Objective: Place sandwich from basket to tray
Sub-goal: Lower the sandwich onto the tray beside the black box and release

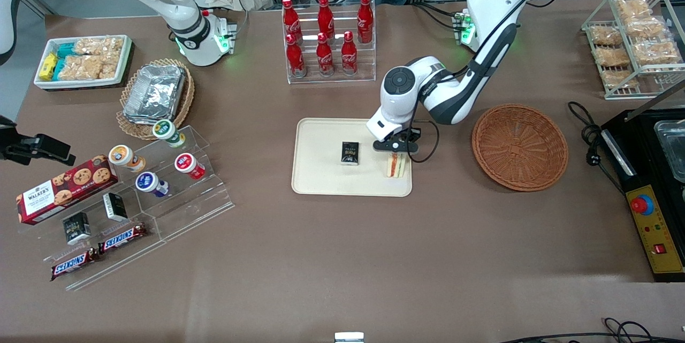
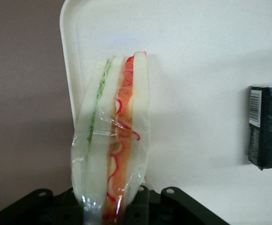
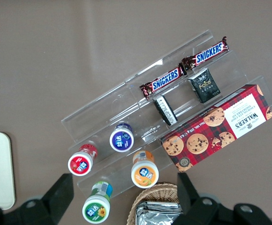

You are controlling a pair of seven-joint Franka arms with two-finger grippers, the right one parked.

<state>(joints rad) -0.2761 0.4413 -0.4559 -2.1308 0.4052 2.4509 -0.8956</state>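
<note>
The sandwich (image 1: 395, 165) (image 2: 112, 140), a clear-wrapped wedge with red and green filling, stands on edge in the cream tray (image 1: 321, 174) (image 2: 197, 70), close to the rim nearest the basket. My gripper (image 1: 396, 153) (image 2: 112, 208) is directly above it, shut on the sandwich's upper end. The round reddish-brown wicker basket (image 1: 519, 147) sits beside the tray toward the working arm's end of the table, with nothing in it.
A small black box (image 1: 350, 152) (image 2: 269, 126) lies in the middle of the tray. A rack of red cola bottles (image 1: 326, 38) stands farther from the camera. An acrylic snack stand (image 1: 160, 188) and a foil-filled tan basket (image 1: 155, 94) are toward the parked arm's end. A black machine (image 1: 653, 172) is next to the basket.
</note>
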